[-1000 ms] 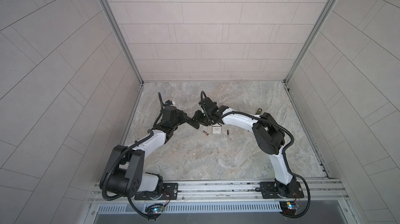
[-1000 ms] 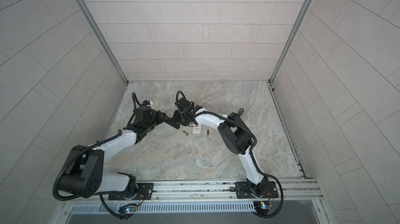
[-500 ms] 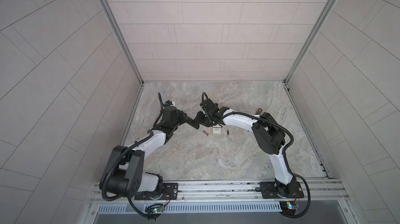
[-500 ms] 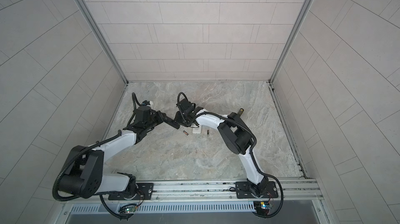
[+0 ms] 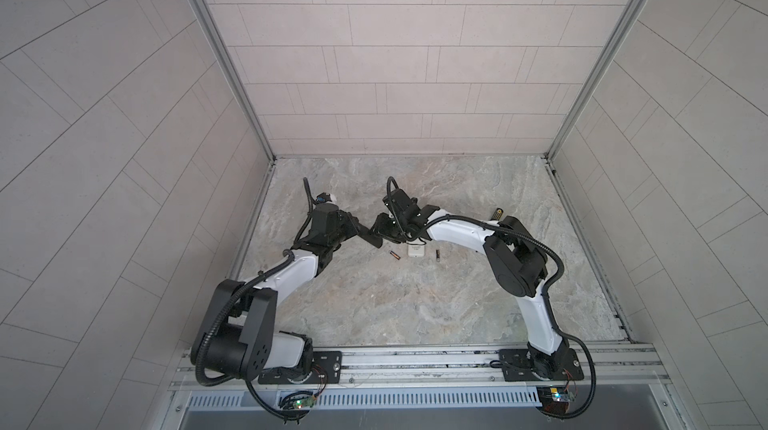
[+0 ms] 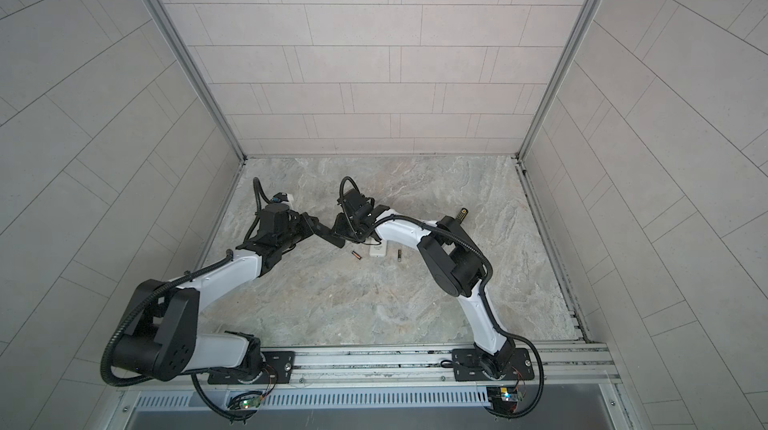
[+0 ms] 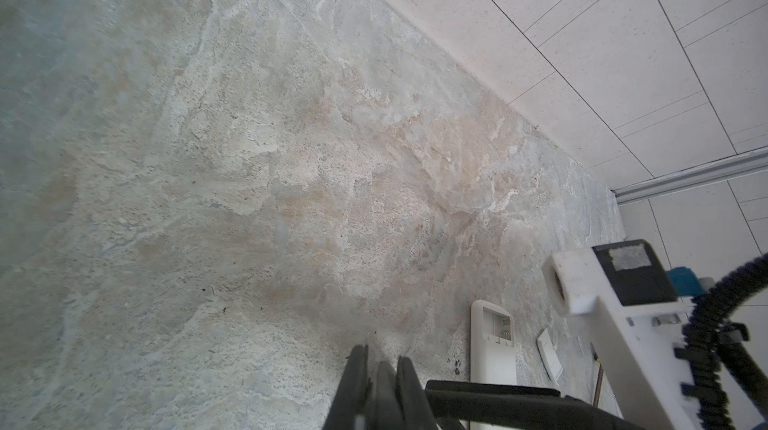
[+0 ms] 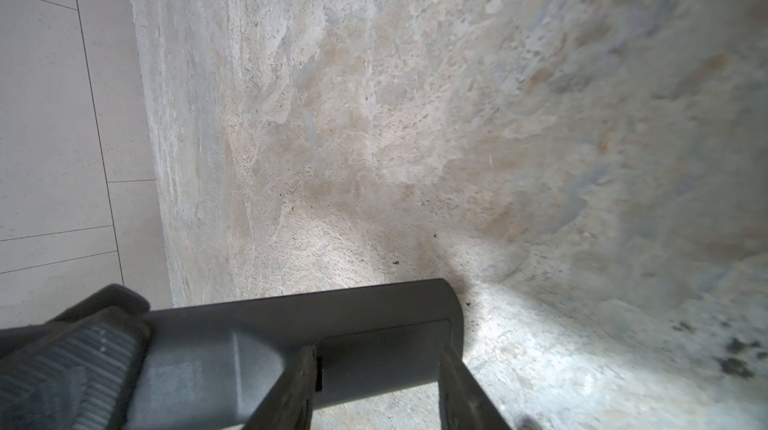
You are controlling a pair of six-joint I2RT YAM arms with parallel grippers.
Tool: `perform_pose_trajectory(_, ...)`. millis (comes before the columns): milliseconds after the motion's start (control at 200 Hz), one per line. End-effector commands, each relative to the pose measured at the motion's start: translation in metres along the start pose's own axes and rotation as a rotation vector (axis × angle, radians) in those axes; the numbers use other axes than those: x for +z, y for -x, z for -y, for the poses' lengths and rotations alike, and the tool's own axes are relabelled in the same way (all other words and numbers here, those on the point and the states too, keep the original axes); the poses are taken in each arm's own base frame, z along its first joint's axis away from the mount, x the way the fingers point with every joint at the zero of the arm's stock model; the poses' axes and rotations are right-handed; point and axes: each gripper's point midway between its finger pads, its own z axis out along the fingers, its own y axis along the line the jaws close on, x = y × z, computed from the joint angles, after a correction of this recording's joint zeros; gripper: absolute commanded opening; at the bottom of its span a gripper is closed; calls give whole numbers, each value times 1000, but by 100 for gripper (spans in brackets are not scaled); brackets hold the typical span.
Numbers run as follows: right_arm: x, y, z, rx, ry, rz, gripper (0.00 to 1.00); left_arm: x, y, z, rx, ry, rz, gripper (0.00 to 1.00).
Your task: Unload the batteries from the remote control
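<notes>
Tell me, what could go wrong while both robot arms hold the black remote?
1. The left pincer pinches only the black remote's end, so it might slip out.
2. The right pincer straddles the closed battery cover, perhaps blocking its opening.
3. A dropped remote could scatter the loose batteries nearby.

A robot test cell in a lab: plain tiled walls (image 5: 399, 75) box in a stone-patterned desk (image 5: 395, 303), with two arms bolted to an aluminium rail (image 5: 415, 359) along its front edge.

Pale tiled walls (image 5: 395, 75) with metal corner strips (image 5: 220, 54) enclose a mottled grey-beige stone floor (image 5: 395, 303), evenly lit.
</notes>
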Motion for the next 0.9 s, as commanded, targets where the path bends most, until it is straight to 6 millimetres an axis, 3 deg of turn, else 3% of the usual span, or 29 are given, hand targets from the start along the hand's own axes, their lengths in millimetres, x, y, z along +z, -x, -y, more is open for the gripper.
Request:
perform_pose_trajectory(0, -9, 2, -18, -4, 43, 20, 50, -1, -20, -19, 15, 67, -60, 0)
perform_pose_trajectory(290, 5, -10, -8, 15, 22, -37, 50, -1, -19, -18, 18, 64, -58, 0)
perform_pose_trajectory(495, 13, -16, -10, 22, 30, -68, 50, 1, -19, -14, 16, 43, -64, 0)
perform_pose_trajectory(896, 12, -30, 14, -68, -225, -114, 50, 0, -14, 4, 2, -11, -41, 0)
